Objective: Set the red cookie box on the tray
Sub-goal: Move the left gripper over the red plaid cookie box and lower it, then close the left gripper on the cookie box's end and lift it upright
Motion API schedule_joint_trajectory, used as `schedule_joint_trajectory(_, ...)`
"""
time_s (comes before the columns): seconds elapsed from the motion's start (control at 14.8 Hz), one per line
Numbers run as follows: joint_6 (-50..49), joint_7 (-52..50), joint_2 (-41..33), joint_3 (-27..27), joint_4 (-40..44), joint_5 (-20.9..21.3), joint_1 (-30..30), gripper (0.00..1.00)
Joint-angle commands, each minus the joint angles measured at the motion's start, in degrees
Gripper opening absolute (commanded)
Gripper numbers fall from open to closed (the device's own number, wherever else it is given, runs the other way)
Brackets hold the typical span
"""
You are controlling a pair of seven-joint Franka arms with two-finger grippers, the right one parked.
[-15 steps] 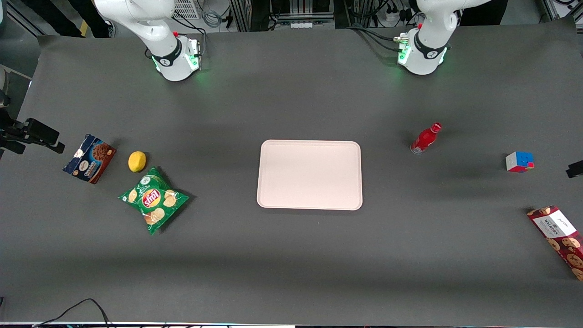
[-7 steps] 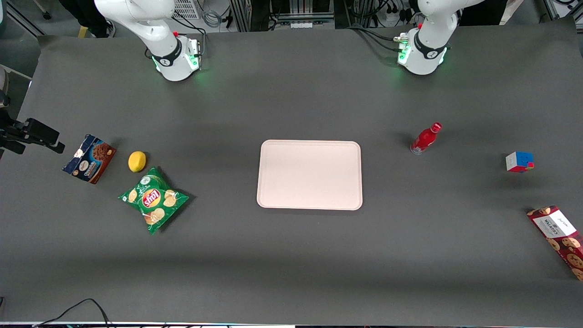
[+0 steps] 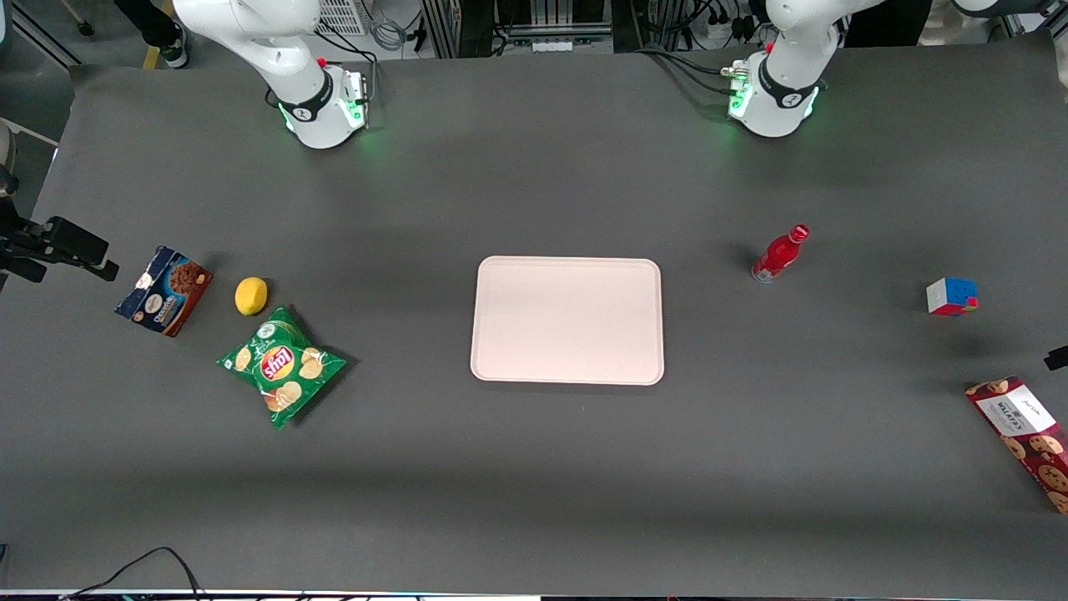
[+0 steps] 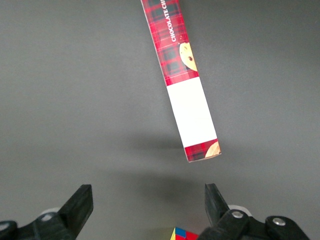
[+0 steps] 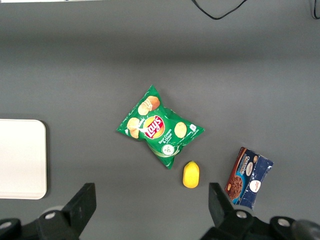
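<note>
The red cookie box (image 3: 1022, 438) lies flat on the table toward the working arm's end, its white label at the end farther from the front camera. The left wrist view shows it (image 4: 180, 75) as a long red tartan carton. The tray (image 3: 567, 321) lies bare in the middle of the table. My left gripper (image 4: 146, 202) is open and empty. It hangs above the table over the gap between the Rubik's cube (image 4: 185, 234) and the box's labelled end, touching neither. Only a dark tip of the hand (image 3: 1058, 359) shows in the front view.
The Rubik's cube (image 3: 951, 296) and a red bottle (image 3: 780, 253) stand toward the working arm's end. A green crisp bag (image 3: 281, 365), a lemon (image 3: 251, 295) and a blue-and-brown cookie box (image 3: 163, 290) lie toward the parked arm's end.
The dark tip of my left hand at the front view's edge has moved nearer the front camera, from level with the cube to just short of the cookie box. Nothing on the table moved.
</note>
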Motion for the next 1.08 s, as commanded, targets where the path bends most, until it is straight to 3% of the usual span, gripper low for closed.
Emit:
schedule_joint_trajectory(0.0,0.1,1.0,6.1,0.3,7.2,-1.1,-0.3,1.00)
schedule_joint_trajectory(0.14,0.1,0.8,8.4,0.1,9.9,-1.6,-0.3,1.00)
schedule_joint_trajectory(0.34,-0.4,0.8,12.9,0.0,15.3,-6.3,-0.4,1.00)
schedule_joint_trajectory(0.74,0.2,0.7,18.6,-0.1,22.4,-6.9,-0.7,1.00)
schedule_joint_trajectory(1.01,1.3,0.2,20.5,-0.1,24.2,-11.4,-0.5,1.00)
